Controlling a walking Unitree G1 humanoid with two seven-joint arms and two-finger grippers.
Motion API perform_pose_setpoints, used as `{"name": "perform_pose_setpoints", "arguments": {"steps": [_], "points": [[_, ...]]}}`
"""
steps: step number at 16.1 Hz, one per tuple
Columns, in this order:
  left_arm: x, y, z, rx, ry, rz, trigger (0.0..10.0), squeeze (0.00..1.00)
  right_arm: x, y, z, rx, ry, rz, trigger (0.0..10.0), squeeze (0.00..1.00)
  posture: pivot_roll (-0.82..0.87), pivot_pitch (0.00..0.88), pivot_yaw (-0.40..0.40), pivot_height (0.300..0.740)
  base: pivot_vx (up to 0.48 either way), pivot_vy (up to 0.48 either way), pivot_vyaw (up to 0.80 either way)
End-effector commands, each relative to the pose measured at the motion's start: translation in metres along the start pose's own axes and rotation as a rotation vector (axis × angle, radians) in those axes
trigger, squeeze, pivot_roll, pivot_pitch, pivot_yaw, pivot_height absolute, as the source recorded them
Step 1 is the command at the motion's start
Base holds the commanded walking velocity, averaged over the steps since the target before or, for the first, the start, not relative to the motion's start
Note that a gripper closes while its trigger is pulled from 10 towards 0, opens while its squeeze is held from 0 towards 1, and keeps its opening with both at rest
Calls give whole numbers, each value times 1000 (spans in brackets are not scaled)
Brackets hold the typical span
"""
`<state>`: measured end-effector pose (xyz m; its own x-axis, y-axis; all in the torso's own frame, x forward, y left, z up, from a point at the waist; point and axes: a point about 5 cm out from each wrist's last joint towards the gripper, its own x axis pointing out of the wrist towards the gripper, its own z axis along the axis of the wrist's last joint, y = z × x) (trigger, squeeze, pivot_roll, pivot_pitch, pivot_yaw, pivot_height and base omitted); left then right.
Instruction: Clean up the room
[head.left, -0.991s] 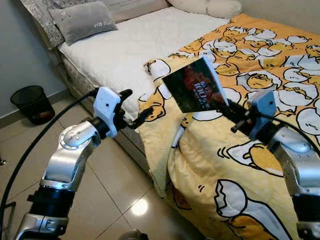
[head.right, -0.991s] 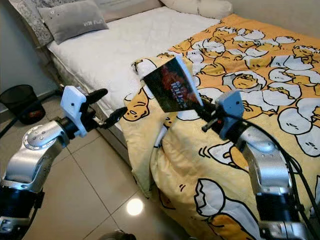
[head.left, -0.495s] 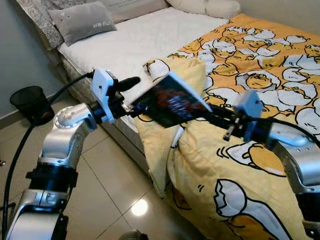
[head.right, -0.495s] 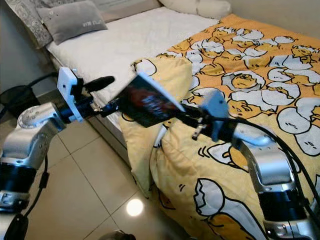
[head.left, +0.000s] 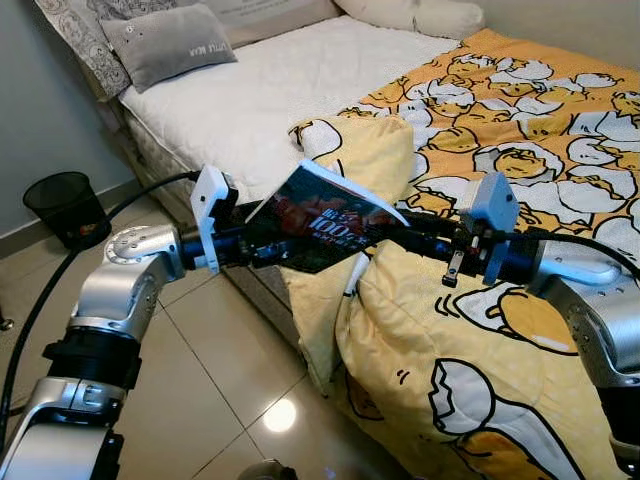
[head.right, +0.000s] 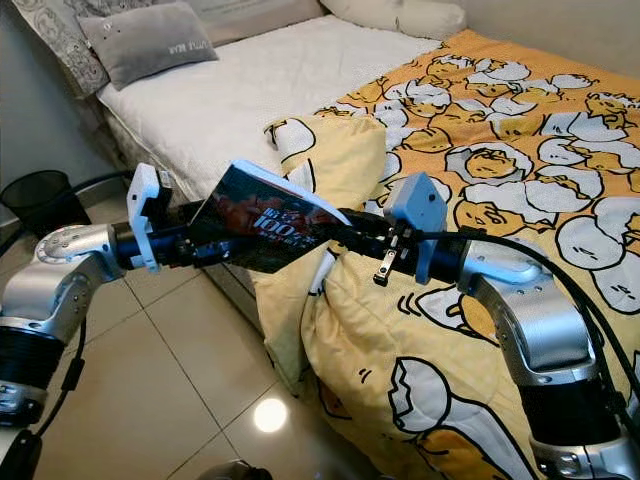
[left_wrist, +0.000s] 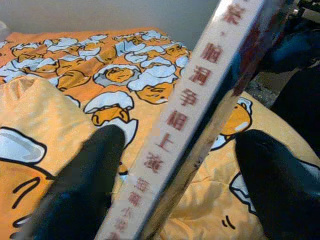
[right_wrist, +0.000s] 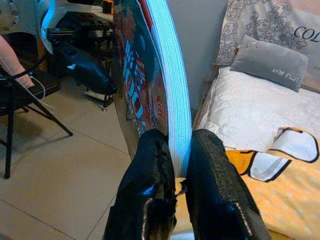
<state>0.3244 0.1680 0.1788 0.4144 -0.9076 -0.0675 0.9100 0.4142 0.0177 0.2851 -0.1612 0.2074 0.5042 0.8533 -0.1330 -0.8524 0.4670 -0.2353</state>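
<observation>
One book (head.left: 325, 226) is being held in the air beside the bed (head.left: 300, 90), pinched at one edge by the right hand (head.right: 345, 236). At its opposite edge, the left hand (left_wrist: 175, 165) is being kept spread around the spine. One black bin (head.left: 62, 205) is standing on the floor.

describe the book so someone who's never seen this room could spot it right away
Start at the bed with the yellow cartoon-egg blanket. Off its near edge, above the tile floor, the two robot arms meet; the book hangs between them, pinched by the right hand, with the left hand at its other end. Its dark glossy cover carries pale lettering.
</observation>
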Motion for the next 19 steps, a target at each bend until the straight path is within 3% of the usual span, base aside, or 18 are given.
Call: {"name": "perform_pose_setpoints", "arguments": {"steps": [1, 7, 19], "points": [[-5, 0, 0, 2, 9, -2, 0, 0, -2, -3, 17, -46, -49, 4, 0, 0, -53, 0, 99, 740, 0, 0, 0], [-26, 2, 8, 12, 2, 13, 0, 0, -9, -14, 19, -37, -38, -22, 0, 0, -31, 0, 79, 740, 0, 0, 0], [-22, -7, 5, -32, -51, 4, 0, 0, -6, -20, 25, -45, -64, -42, 0, 0, -43, 0, 76, 740, 0, 0, 0]]}}
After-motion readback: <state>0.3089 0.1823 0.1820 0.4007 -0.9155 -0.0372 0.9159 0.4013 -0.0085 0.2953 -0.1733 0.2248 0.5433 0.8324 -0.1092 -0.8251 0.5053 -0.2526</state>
